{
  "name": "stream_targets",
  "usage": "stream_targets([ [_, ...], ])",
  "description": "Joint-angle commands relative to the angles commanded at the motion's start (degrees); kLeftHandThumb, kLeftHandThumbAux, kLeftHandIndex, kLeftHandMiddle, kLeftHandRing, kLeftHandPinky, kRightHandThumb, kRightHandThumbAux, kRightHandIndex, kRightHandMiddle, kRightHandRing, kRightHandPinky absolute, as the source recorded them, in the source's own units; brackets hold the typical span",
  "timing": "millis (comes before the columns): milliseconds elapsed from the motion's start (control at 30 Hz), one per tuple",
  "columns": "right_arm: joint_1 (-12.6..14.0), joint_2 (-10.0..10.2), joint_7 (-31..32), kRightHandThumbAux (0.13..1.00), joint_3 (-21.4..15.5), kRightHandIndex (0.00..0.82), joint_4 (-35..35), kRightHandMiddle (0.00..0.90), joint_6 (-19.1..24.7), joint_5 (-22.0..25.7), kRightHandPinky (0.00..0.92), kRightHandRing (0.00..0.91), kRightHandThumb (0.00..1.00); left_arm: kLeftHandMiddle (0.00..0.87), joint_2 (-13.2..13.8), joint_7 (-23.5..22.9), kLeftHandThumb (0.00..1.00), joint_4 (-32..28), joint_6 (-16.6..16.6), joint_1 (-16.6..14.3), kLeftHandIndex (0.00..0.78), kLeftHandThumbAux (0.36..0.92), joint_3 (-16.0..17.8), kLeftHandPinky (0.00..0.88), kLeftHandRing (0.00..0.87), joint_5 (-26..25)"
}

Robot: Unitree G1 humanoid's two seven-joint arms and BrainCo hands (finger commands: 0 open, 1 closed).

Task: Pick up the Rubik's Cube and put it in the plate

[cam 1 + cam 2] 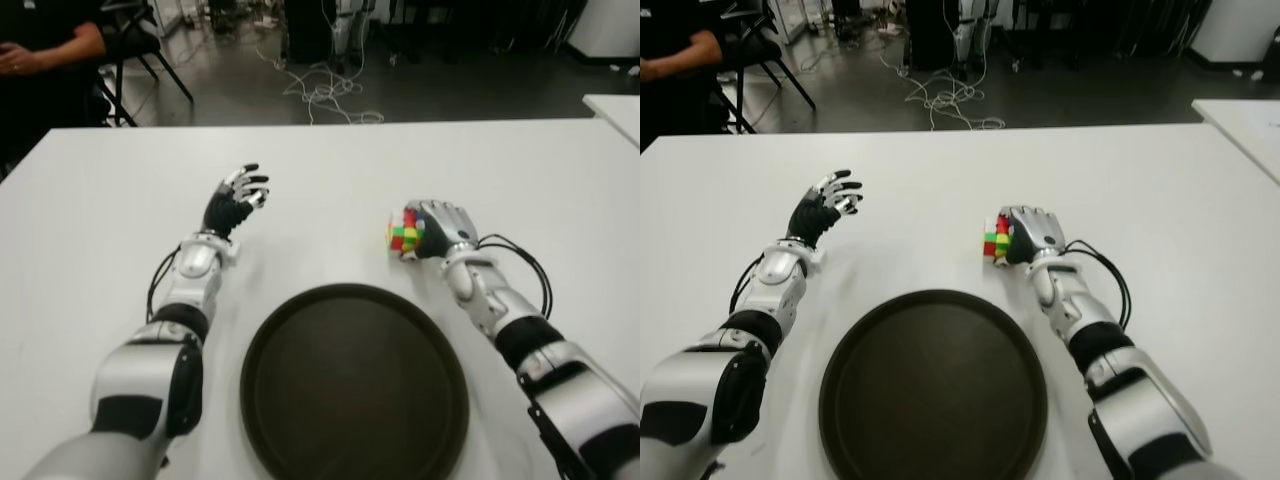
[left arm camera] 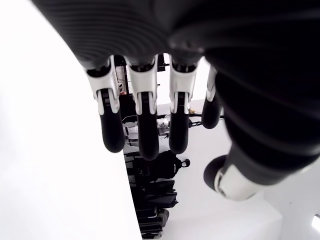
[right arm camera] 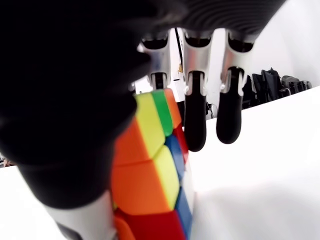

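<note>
The Rubik's Cube (image 1: 403, 233) stands on the white table (image 1: 90, 230) just beyond the far right rim of the dark round plate (image 1: 300, 420). My right hand (image 1: 432, 232) is against the cube's right side. In the right wrist view the thumb (image 3: 65, 150) lies by the cube's (image 3: 150, 165) orange face. The fingers (image 3: 195, 120) hang past its far edge, only loosely bent but closed on it. My left hand (image 1: 237, 200) is raised over the table to the plate's far left, its fingers spread and holding nothing.
A person's arm (image 1: 50, 50) shows at the far left beyond the table. Chairs and loose cables (image 1: 325, 95) lie on the floor behind the table's far edge. Another white table's corner (image 1: 615, 110) is at the far right.
</note>
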Motion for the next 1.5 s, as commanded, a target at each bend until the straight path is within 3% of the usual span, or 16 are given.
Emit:
stream_targets([
  [233,-0.14,0.75,-3.82,0.738,-1.2,0.417,1.32,0.513,-0.38,1.52,0.484,0.499,0.688,0.261,-0.04,-0.15,0.111,-0.05,-0.38,0.05,0.179,0.715,-0.02,0.287,0.262,0.0],
  [1067,-0.26,0.06,-8.01,0.735,-1.7,0.414,0.68,0.449,-1.03,2.64,0.493,0.464,0.698,0.26,0.02,0.39,0.101,-0.04,-0.42,0.09,0.176,0.711,-0.21,0.287,0.26,0.26],
  [1200,2.13,-2.48,-8.34,0.735,-3.24,0.415,-7.86,0.47,-1.22,2.71,0.498,0.479,0.697,0.256,-0.01,0.61,0.095,-0.09,-0.38,0.1,0.17,0.716,-0.34,0.288,0.257,0.39],
  [1333,8.34,-6.21,-7.65,0.735,-6.72,0.416,-26.44,0.493,0.8,1.45,0.5,0.498,0.696,0.252,0.0,1.03,0.087,-0.09,-0.1,0.04,0.165,0.713,-0.56,0.282,0.254,0.64],
  [1500,13.05,-7.95,-8.72,0.735,-9.76,0.417,-39.31,0.515,2.17,-0.47,0.499,0.514,0.695,0.251,-0.01,0.88,0.088,-0.03,0.12,-0.08,0.163,0.712,-0.49,0.284,0.254,0.53],
])
